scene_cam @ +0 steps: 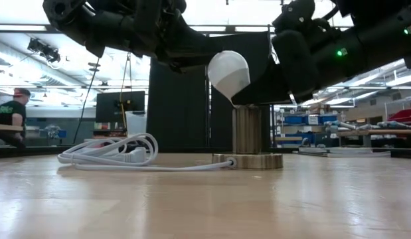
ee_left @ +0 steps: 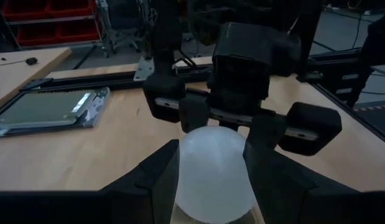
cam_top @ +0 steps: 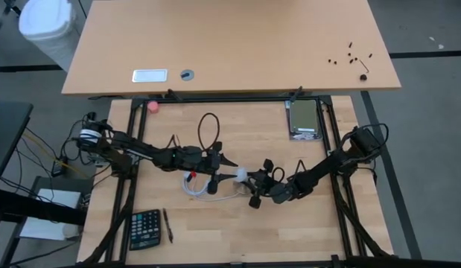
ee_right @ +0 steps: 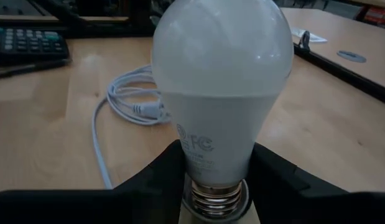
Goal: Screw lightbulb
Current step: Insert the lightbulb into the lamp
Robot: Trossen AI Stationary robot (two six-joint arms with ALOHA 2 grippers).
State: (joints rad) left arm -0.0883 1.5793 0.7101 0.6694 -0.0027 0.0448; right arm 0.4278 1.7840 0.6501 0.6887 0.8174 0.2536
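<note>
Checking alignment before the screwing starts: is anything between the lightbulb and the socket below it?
Nothing visible is. The lightbulb hangs tilted, base down, directly over the metallic lamp socket, held by the right gripper.

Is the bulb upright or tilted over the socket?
Tilted: the white pear-shaped lightbulb leans, narrow end down, at the metal cylindrical socket top.

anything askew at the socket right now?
Yes: the lightbulb sits tilted over the metal lamp base in the low view, its screw end angled rather than in line with the upright socket. Both the left pincer and the right pincer flank it. Nothing looks spilled or broken.
</note>
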